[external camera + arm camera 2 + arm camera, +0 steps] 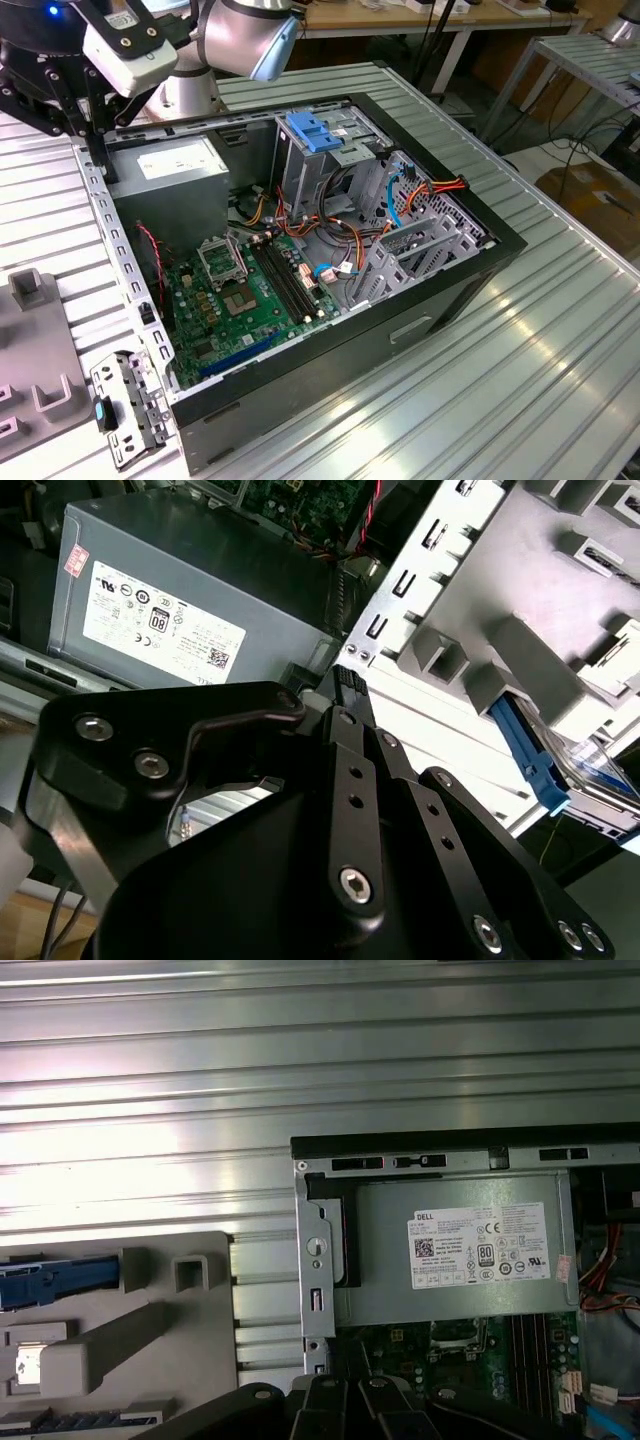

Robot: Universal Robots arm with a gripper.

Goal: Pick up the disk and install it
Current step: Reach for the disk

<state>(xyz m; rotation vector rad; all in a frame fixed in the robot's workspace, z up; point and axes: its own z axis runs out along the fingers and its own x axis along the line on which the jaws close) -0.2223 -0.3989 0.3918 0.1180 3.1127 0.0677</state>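
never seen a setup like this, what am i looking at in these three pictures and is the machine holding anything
This is a robot arm with a gripper at its end, working at an open computer case on a ribbed metal table. The exterior view comes from a camera off the arm and takes in the scene. Both wrist views come from cameras riding on the arm. Inside the case are a green motherboard and a grey power supply. Beside the case stands a grey holder; the blue-railed part in it is probably the disk. The gripper seems to hold nothing.
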